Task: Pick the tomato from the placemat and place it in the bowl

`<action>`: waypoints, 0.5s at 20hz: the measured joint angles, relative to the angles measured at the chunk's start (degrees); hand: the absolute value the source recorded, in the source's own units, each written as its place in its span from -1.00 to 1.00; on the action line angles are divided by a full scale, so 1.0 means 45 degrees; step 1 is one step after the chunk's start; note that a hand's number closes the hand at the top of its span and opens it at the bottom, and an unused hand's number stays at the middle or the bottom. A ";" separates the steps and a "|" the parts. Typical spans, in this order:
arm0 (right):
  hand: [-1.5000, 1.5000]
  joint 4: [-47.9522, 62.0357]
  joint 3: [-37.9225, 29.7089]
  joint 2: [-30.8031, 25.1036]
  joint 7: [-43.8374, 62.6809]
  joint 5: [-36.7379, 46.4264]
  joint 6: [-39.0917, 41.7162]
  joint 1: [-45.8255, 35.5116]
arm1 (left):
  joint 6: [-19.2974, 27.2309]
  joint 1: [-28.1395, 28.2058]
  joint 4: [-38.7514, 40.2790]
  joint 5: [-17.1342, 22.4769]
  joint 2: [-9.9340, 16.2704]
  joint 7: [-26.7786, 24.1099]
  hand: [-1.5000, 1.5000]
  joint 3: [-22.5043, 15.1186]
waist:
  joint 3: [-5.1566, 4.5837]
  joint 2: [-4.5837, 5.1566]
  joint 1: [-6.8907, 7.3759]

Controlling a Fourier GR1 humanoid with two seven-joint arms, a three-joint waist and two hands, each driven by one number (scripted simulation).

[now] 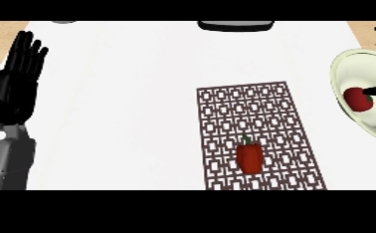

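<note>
At the left edge we see our left hand (22, 77) resting with fingers straight and open, a red pepper (249, 157) lying on the patterned placemat (220, 127), and the tomato (358, 99) in the pale bowl (339, 67), a dark fingertip of our right hand (371, 91) beside it, its fingers unreadable.

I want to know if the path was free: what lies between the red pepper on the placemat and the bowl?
In the head view, only placemat and bare white counter lie between the red pepper and the bowl; nothing stands there.
</note>
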 measured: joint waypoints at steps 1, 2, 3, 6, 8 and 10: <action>-1.00 0.0251 -0.0324 -0.0183 -0.0101 -0.0229 -0.0025 -0.0070 | 0.0018 -0.0090 0.0017 0.0003 0.0041 0.0053 0.00 0.0028 | 0.0001 0.0013 0.0005; -1.00 0.0499 -0.0634 -0.0350 -0.0125 -0.0447 -0.0081 -0.0148 | 0.0029 -0.0059 -0.0031 -0.0015 0.0056 0.0058 0.00 0.0035 | 0.0003 0.0015 0.0018; -1.00 0.0724 -0.0896 -0.0608 -0.0078 -0.0625 -0.0037 -0.0284 | 0.0052 -0.0081 -0.0100 -0.0026 0.0056 0.0164 0.00 0.0008 | 0.0005 0.0016 0.0025; -1.00 0.1551 -0.1623 -0.1413 -0.0075 -0.1065 0.0010 -0.0468 | 0.0055 0.0013 -0.0086 -0.0087 -0.0058 -0.0031 0.00 -0.0062 | 0.0008 0.0059 0.0092; -1.00 0.2099 -0.2122 -0.1956 0.0075 -0.1418 0.0167 -0.0586 | 0.0070 0.0083 -0.0155 -0.0131 -0.0152 -0.0063 0.00 -0.0155 | 0.0018 0.0086 0.0143; -1.00 0.2583 -0.2504 -0.2560 0.0048 -0.1681 0.0518 -0.0468 | 0.0056 0.0157 -0.0229 -0.0149 -0.0229 -0.0088 0.00 -0.0235 | 0.0031 0.0116 0.0176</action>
